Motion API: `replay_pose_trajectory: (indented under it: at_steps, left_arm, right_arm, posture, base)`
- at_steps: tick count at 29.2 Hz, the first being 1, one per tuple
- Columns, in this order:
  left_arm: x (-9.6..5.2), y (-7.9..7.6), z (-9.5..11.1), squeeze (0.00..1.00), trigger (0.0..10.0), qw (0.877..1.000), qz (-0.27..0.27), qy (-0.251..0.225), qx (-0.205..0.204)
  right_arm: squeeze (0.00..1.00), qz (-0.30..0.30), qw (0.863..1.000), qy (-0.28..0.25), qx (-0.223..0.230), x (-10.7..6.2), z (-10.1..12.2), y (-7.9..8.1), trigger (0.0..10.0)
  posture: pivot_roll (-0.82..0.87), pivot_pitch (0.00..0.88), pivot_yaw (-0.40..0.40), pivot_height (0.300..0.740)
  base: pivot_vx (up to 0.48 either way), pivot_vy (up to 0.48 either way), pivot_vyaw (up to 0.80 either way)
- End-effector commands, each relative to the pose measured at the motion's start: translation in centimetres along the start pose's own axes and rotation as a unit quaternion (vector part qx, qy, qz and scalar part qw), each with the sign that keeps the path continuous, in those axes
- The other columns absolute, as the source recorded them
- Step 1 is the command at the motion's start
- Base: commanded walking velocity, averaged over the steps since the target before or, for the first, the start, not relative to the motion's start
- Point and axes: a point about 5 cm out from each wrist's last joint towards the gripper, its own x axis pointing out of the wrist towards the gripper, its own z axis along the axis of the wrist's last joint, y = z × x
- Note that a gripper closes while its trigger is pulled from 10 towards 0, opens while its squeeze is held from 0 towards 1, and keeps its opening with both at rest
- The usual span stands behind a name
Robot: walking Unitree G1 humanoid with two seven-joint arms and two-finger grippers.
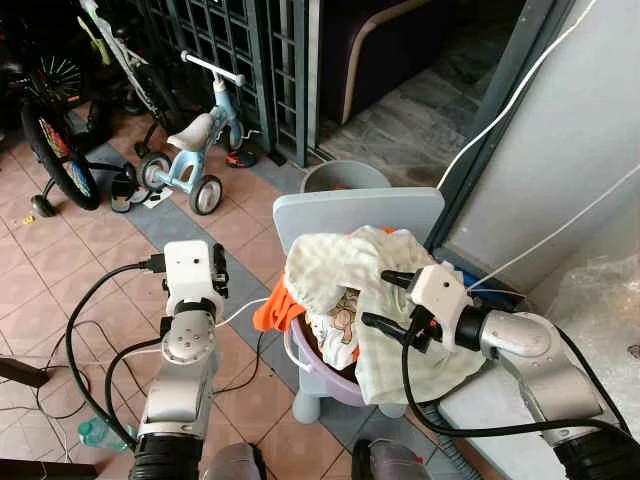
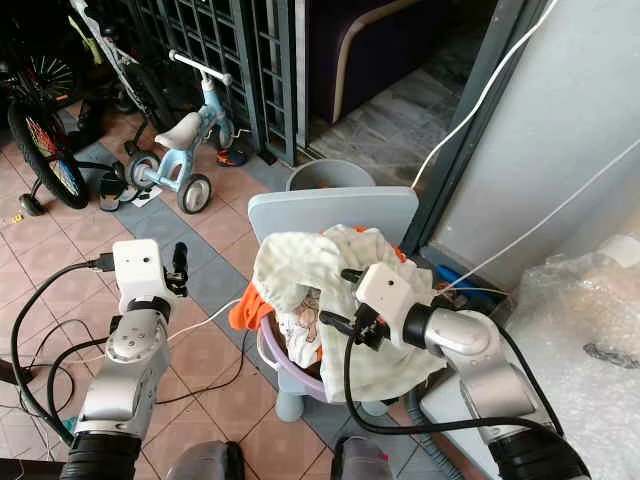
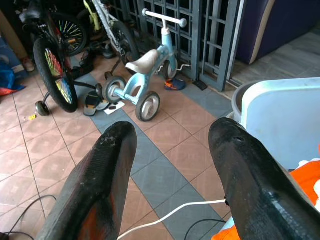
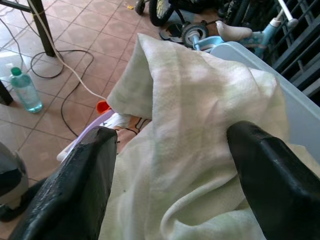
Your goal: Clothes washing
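Reaching over the purple basin (image 1: pixel 322 372) on the pale chair (image 1: pixel 350 212), the right gripper (image 1: pixel 388 298) hovers spread at the pale green cloth (image 1: pixel 330 262), three o'clock side. Left wrist view: left gripper (image 3: pixel 172 175) open, idle over tiles. Right wrist view: fingers (image 4: pixel 87 170) straddle cloth; next, probably close and lift.

Soft even daylight, faint shadows, dark room behind the grille (image 1: pixel 250 60), all views sharp, wrist-view fingers (image 3: pixel 100 190) slightly soft.
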Motion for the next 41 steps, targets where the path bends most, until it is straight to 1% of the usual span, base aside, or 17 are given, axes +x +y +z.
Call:
replay_pose_trajectory:
  at_steps: [1,3,4,7,9,10,12,13,16,20,28,31,35,36,37,39,41]
  left_arm:
    - [0.0,0.0,-0.2,0.0,10.0,1.0,0.001,0.006,0.004]
    - [0.0,-0.1,-0.2,0.0,10.0,1.0,0.001,0.006,0.003]
    - [0.0,-0.1,-0.2,0.0,10.0,1.0,0.001,0.006,0.003]
    - [-0.1,-0.2,-0.2,0.0,10.0,1.0,0.002,0.007,0.003]
    - [-0.1,-0.2,-0.2,0.0,10.0,1.0,0.002,0.008,0.002]
    - [-0.1,-0.2,-0.2,0.0,10.0,1.0,0.002,0.008,0.002]
    - [0.0,-0.2,-0.2,0.0,10.0,1.0,0.002,0.008,0.002]
    - [0.0,-0.2,-0.2,0.0,10.0,1.0,0.002,0.008,0.002]
    - [0.0,-0.2,-0.2,0.0,10.0,1.0,0.002,0.007,0.001]
    - [0.0,-0.2,-0.2,0.0,10.0,1.0,0.001,0.006,0.002]
    - [0.1,-0.2,-0.2,0.0,10.0,1.0,0.002,0.005,0.003]
    - [0.1,-0.2,-0.2,0.0,10.0,1.0,0.002,0.006,0.002]
    - [0.1,-0.2,-0.1,0.0,10.0,1.0,0.001,0.006,0.002]
    - [0.1,-0.2,-0.1,0.0,10.0,1.0,0.0,0.006,0.003]
    - [0.1,-0.3,-0.1,0.0,10.0,1.0,-0.002,0.007,0.004]
    - [0.1,-0.3,-0.1,0.0,10.0,1.0,-0.003,0.007,0.004]
    - [0.1,-0.3,-0.1,0.0,10.0,1.0,-0.004,0.007,0.004]
  right_arm:
    - [0.07,-0.019,0.999,0.027,-0.033,0.7,-0.7,0.2,10.0]
    - [0.07,-0.018,0.998,0.038,-0.05,0.9,-1.0,0.4,10.0]
    - [0.0,-0.022,0.997,0.048,-0.06,1.0,-1.4,0.6,10.0]
    - [0.0,-0.039,0.995,0.072,-0.06,1.1,-2.2,0.8,10.0]
    - [0.0,-0.037,0.994,0.085,-0.063,1.0,-2.7,1.0,10.0]
    - [0.0,-0.037,0.994,0.087,-0.056,0.9,-3.0,1.0,8.8]
    - [0.0,-0.038,0.994,0.087,-0.048,0.8,-3.1,1.0,8.8]
    - [0.0,-0.05,0.995,0.079,-0.031,0.6,-3.2,0.7,0.0]
    - [0.0,-0.068,0.994,0.08,-0.02,0.5,-3.3,-0.1,0.0]
    - [0.0,-0.079,0.994,0.078,-0.011,0.6,-3.5,-0.4,0.0]
    - [0.0,-0.076,0.995,0.068,0.019,1.0,-3.5,0.0,0.0]
    - [0.0,-0.085,0.993,0.058,0.052,1.1,-3.4,0.1,0.0]
    - [0.0,-0.105,0.988,0.035,0.106,1.1,-3.1,-0.3,0.0]
    - [0.0,-0.114,0.985,0.022,0.124,1.1,-2.8,-0.6,0.0]
    - [0.0,-0.132,0.978,-0.007,0.16,1.1,-2.2,-1.2,0.0]
    - [0.0,-0.138,0.974,-0.021,0.18,1.1,-1.9,-1.5,0.0]
    - [0.0,-0.138,0.973,-0.023,0.187,1.2,-1.8,-1.5,0.0]
  posture:
    - [-0.03,0.083,0.008,0.74]
    - [-0.03,0.082,0.008,0.74]
    - [-0.03,0.082,0.008,0.74]
    - [-0.03,0.079,0.005,0.74]
    - [-0.03,0.078,0.004,0.74]
    - [-0.03,0.077,0.003,0.74]
    - [-0.03,0.077,0.003,0.74]
    - [-0.03,0.076,0.003,0.74]
    - [-0.03,0.072,0.003,0.74]
    - [-0.03,0.068,0.004,0.74]
    - [-0.03,0.067,0.005,0.74]
    - [-0.03,0.069,0.004,0.74]
    - [-0.03,0.071,0.005,0.74]
    - [-0.03,0.071,0.005,0.74]
    - [-0.03,0.071,0.005,0.74]
    - [-0.03,0.071,0.006,0.74]
    - [-0.03,0.071,0.006,0.74]
  base:
    - [0.0,0.0,0.0]
    - [0.0,0.0,0.0]
    - [0.0,0.0,0.0]
    - [0.0,0.0,0.0]
    - [0.0,0.0,0.0]
    - [0.0,0.0,0.0]
    - [0.0,0.0,0.0]
    - [0.0,0.0,0.0]
    - [0.0,0.0,0.0]
    - [0.0,0.0,0.0]
    - [0.0,0.0,0.0]
    - [0.0,0.0,0.0]
    - [0.0,0.0,0.0]
    - [0.0,0.0,0.0]
    - [0.0,0.0,0.0]
    - [0.0,0.0,0.0]
    - [0.0,0.0,0.0]
